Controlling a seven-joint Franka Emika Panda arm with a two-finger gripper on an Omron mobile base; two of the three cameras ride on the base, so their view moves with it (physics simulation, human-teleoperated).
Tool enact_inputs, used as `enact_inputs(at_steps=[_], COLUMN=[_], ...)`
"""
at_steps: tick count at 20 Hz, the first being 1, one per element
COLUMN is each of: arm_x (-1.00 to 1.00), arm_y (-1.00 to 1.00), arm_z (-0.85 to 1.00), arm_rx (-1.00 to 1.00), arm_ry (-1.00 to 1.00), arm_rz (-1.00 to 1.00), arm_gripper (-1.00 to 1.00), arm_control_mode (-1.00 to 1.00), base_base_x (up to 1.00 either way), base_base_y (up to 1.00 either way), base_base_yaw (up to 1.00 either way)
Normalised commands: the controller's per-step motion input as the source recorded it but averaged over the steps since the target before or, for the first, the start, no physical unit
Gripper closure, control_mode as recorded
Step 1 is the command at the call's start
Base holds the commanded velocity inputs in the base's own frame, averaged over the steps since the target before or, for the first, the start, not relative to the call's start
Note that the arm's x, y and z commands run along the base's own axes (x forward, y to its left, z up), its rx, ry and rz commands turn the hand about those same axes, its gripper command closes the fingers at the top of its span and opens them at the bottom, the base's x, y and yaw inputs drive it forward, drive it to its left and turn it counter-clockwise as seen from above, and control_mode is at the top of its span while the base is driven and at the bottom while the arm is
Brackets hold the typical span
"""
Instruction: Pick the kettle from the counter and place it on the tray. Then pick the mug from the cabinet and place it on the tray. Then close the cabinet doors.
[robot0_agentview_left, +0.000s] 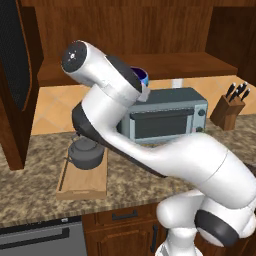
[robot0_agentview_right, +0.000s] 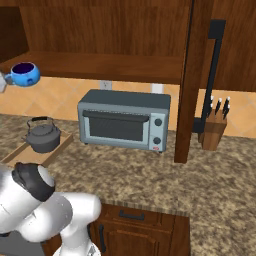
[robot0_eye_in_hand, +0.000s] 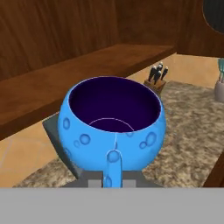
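Speckled counter (robot0_agentview_right: 150, 175) — unlabelled kettle (robot0_agentview_right: 43, 135) on tray (robot0_agentview_left: 82, 182), blue mug (robot0_eye_in_hand: 113, 127) aloft.

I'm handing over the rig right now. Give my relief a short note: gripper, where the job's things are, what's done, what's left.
Gripper: shut on the mug by its handle, mug upright, carried in the air in front of the cabinet shelf.
Kettle: sitting on the tray on the counter, left of the toaster oven.
Done: kettle placed; mug picked.
Left: set the mug on the tray beside the kettle, then close the cabinet doors, which stand open.
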Motion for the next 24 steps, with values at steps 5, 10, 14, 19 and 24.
enact_inputs(at_steps=[5, 10, 14, 19, 24], arm_x=[-0.76, -0.39, -0.21, -0.03, 0.0], arm_y=[0.0, 0.0, 0.01, 0.0, 0.0], arm_z=[-0.07, -0.24, -0.27, -0.5, -0.59], arm_rx=[0.0, -0.03, -0.04, -0.02, 0.0], arm_ry=[0.05, 0.18, 0.26, 0.25, 0.17], arm_rz=[0.45, 0.54, 0.52, 0.51, 0.59], arm_gripper=[1.0, 1.0, 1.0, 1.0, 1.0], arm_control_mode=[-1.0, -1.0, -1.0, -1.0, -1.0], base_base_x=[0.0, 0.0, 0.0, 0.0, 0.0], base_base_y=[0.0, 0.0, 0.0, 0.0, 0.0], base_base_yaw=[0.0, 0.0, 0.0, 0.0, 0.0])
